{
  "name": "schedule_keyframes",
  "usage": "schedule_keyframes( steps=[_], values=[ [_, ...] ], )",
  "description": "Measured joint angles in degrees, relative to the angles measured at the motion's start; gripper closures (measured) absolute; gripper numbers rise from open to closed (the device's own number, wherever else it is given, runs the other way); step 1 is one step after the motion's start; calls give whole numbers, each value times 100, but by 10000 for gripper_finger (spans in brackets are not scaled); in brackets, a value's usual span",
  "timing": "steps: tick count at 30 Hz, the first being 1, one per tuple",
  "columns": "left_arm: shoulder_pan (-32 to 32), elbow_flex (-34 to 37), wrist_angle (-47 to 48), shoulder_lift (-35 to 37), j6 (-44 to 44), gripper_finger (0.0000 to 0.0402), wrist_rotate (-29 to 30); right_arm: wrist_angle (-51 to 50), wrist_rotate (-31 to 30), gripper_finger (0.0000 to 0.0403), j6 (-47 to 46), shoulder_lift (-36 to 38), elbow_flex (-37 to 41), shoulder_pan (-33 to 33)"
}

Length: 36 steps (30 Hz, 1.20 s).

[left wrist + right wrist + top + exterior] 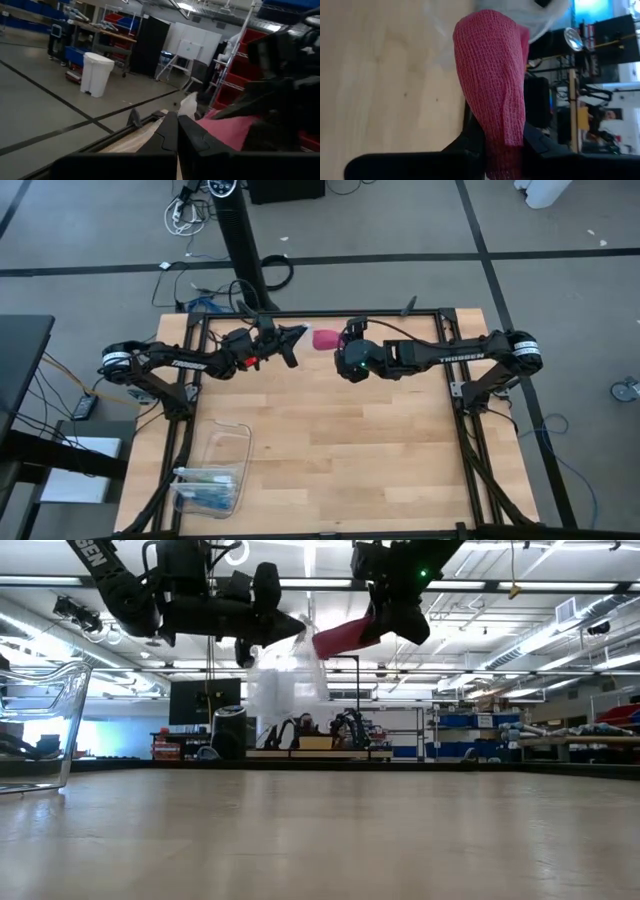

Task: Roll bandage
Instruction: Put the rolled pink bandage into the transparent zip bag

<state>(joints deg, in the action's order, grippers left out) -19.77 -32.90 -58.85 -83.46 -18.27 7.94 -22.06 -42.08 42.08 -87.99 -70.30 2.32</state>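
Bandage between right gripper jaws

The surface is a pale wooden butcher-block top set in a dark metal frame. Lying directly on it is a clear plastic box with blue contents, at the surface's near left corner, close to the frame's left rail.

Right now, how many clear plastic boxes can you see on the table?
1. The clear plastic box stands on the table at its near left corner, with blue contents inside; the low view shows it at the left edge. No other is visible.
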Motion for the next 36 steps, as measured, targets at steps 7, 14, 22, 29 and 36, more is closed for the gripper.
schedule_keyframes(
  steps=[7, 14, 22, 29, 36],
  values=[
    [234, -107, 215, 0, 130, 402, -245, 58, 49, 350, -163, 0, 2, 291],
    [306, -107, 714, 0, 151, 402, -263, -116, -298, 350, -409, 12, 2, 404],
    [295, -107, 820, 0, 303, 402, -74, -329, 13, 350, -950, 387, 2, 270],
    [329, -107, 808, 0, 302, 402, -78, -357, 573, 350, -1111, 470, 2, 278],
    [329, -107, 826, 0, 315, 402, -79, -578, 411, 350, -1491, 794, -4, 281]
  ],
)
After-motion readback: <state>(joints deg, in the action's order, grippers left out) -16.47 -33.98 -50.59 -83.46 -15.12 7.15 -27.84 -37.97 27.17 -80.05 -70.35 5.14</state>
